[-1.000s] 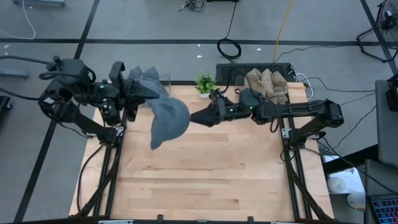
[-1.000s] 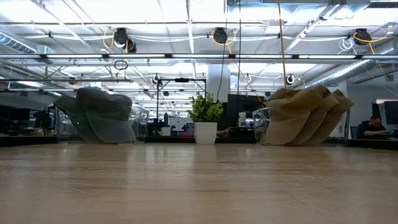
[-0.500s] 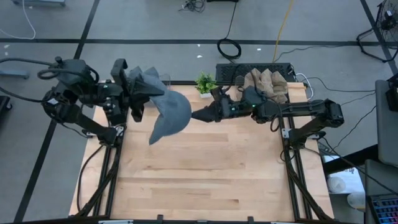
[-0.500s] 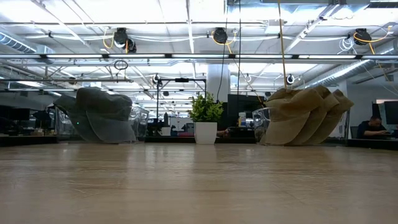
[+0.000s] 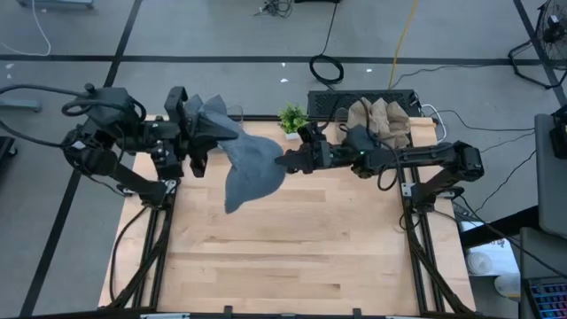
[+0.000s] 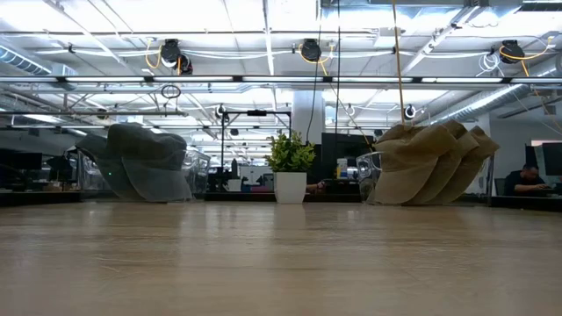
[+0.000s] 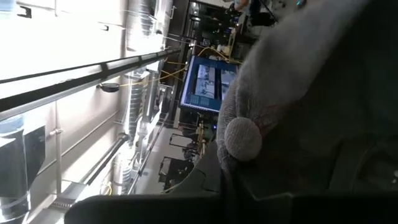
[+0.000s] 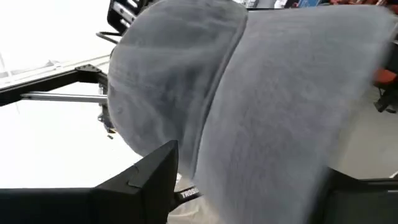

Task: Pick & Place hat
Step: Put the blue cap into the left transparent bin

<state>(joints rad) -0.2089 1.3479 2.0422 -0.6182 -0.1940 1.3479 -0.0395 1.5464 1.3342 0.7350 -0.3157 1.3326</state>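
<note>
Two hands meet at the grey hat (image 5: pixel 252 168) beside the small plant (image 5: pixel 291 118), left hand (image 5: pixel 205 133) clenched on it, right hand (image 5: pixel 285 161) spread around its edge, seemingly mid-handover, closing next.

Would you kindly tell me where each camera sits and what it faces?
High: overhead, facing down on the wooden table, both arms, the soft grey fabric hat.
Low: table height, facing hat stacks and the small potted plant; no arm shows.
Left wrist: behind the left tool, against the hat.
Right wrist: behind the right tool, facing the hat.
High and wrist views share the hat.
</note>
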